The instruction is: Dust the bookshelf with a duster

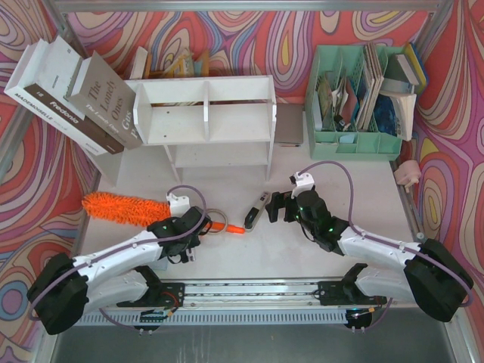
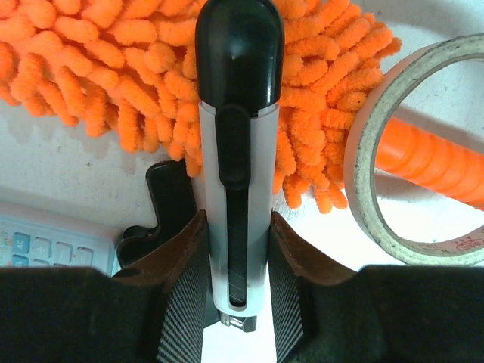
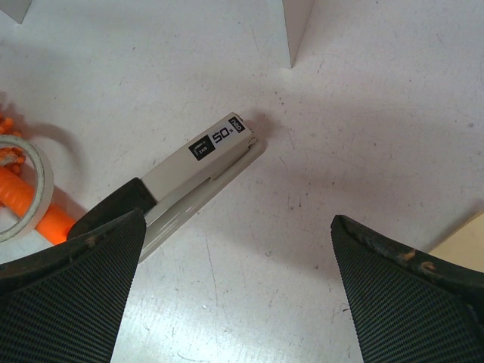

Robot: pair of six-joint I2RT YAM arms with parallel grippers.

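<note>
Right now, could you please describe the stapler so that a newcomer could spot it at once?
From the white bookshelf, come toward the arms to the table before its right end. The stapler lies there slanted, between the duster's orange handle and the open right claw. Unlike the black-and-white tool in the left claw, it lies free, pale grey with a 50 label.

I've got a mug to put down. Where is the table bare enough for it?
Bare table lies between the green organiser and the right gripper, plus a narrow strip in front of the bookshelf. The front left to centre is crowded: duster, tape roll, stapler, and the left gripper closed on a tool.
</note>
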